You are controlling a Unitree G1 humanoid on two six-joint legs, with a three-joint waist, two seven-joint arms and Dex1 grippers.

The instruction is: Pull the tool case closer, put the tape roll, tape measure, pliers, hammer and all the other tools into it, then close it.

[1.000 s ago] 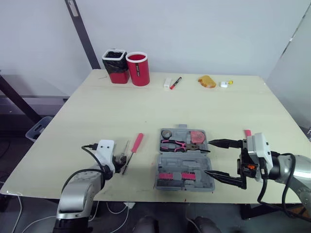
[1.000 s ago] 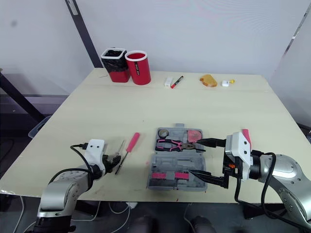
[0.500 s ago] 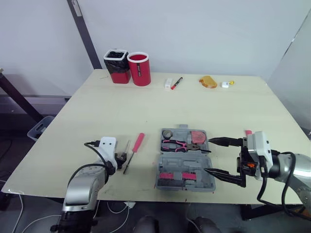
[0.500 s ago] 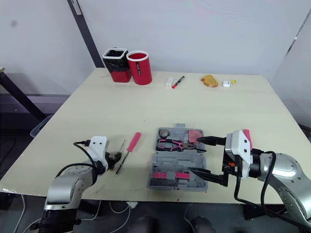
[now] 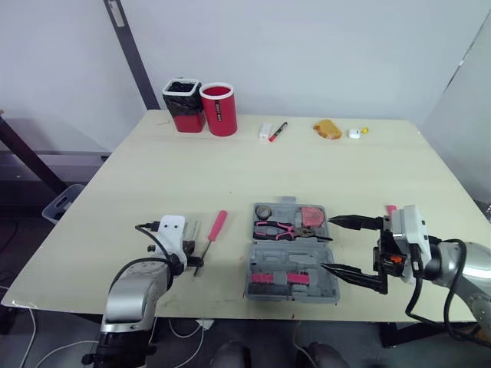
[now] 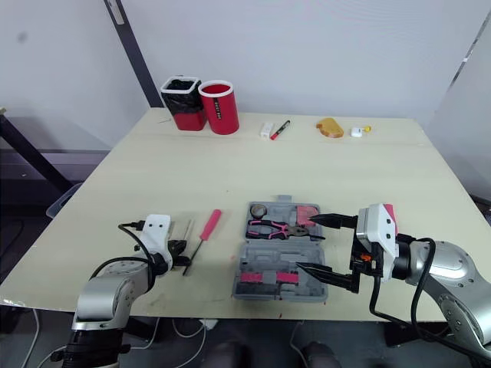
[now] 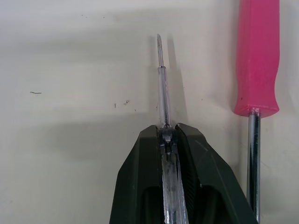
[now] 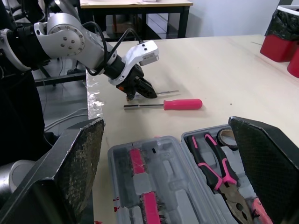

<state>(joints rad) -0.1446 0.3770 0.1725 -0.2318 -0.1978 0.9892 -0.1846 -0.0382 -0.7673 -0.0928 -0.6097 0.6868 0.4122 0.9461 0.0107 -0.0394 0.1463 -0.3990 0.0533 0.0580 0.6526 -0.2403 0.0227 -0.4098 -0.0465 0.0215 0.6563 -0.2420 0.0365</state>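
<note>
The table has the case lying open near its front edge, with pliers and a tape roll in the far half (pink bits in the near half too). The right gripper sits at the case's right side, fingers spread wide and holding nothing. Over on the left, the left gripper is pinched on a thin clear screwdriver, with a pink screwdriver just beside it on the table
</note>
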